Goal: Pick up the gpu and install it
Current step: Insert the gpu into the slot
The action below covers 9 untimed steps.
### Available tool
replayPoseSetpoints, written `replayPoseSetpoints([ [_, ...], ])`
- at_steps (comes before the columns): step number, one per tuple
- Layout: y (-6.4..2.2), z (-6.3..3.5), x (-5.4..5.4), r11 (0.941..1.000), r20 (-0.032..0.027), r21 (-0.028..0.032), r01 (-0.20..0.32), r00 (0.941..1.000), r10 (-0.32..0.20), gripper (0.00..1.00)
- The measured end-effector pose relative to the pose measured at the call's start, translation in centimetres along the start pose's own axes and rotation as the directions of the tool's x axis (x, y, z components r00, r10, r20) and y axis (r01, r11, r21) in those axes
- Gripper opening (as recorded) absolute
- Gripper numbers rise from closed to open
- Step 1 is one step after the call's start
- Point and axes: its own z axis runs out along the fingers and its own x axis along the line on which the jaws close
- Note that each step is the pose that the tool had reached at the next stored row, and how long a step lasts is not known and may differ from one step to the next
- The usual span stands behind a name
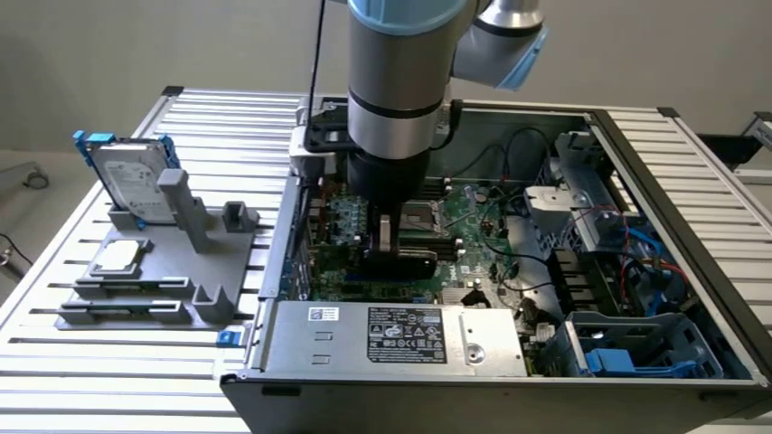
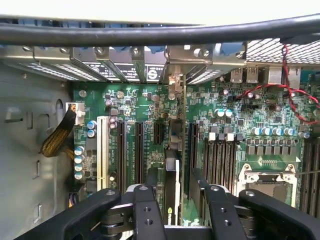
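Your pincer (image 2: 176, 181) is hanging low inside the PC case (image 1: 675, 172), jaws standing apart w/ the gpu (image 2: 172, 160) running edge-on between them. Fingers (image 2: 145, 200) aren't pinching it: a sliver of green board is showing btwn the card and one finger, so I'm reading it as open, not gripping.

The card is standing upright on the motherboard (image 2: 240, 125), directly under the pincer, sitting in line w/ the long black slots (image 2: 122, 150). Its far end is reaching twd the rear bracket bays (image 2: 150, 70) beyond the fingertips.

Step in hand, imo: the install end. The card is looking placed in its slot w/ no grip on it. Whether it's seating fully, can't tell.

Next move is calling for a clean, straight path away from the card. You're working w/ fingers sitting just beside both faces, so any sideways drift is risking a knock to the card or neighbouring slots.
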Motion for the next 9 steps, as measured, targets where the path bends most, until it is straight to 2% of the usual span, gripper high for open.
replayPoseSetpoints([
  [7, 0.08, -2.87, -0.2, 1.0000, 0.0000, -0.0042, 0.000, 1.0000, 0.000, 0.40],
  [8, 0.09, -3.16, -0.2, 1.0000, -0.0001, -0.0047, 0.000, 1.0000, 0.000, 0.38],
  [9, 0.09, -3.26, -0.2, 1.0000, 0.0000, -0.0049, 0.000, 1.0000, 0.000, 0.32],
])
